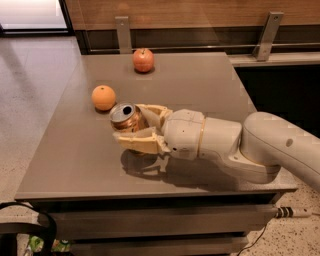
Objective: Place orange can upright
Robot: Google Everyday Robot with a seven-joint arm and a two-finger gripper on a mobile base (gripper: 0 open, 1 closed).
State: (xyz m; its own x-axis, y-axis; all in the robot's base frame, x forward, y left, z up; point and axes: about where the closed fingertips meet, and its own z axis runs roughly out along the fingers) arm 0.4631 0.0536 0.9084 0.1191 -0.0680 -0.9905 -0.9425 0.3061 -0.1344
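we find the hand (131, 126) clamped on the small dented coppery-orange aluminium can (124, 113), tilted above the grey worktop (200, 80), near the round orange fruit (103, 97). advise turning its silver top fully upward before lowering.

Indoor site. It reads as an office break area or a test room; I cannot tell which.

Evidence:
- a plain grey table (210, 80) with flat panel fronts below
- a speckled stone floor (30, 75)
- a wood-panelled wall (190, 12) behind, with metal brackets (265, 35)
- a corded plug (290, 212) lying on the floor at right
- a black cable (30, 220) looped at lower left

On the tabletop are an orange (103, 97) and an apple (143, 60). My gripper (131, 125) sits over the table's middle, clasped around the orange can (124, 114).
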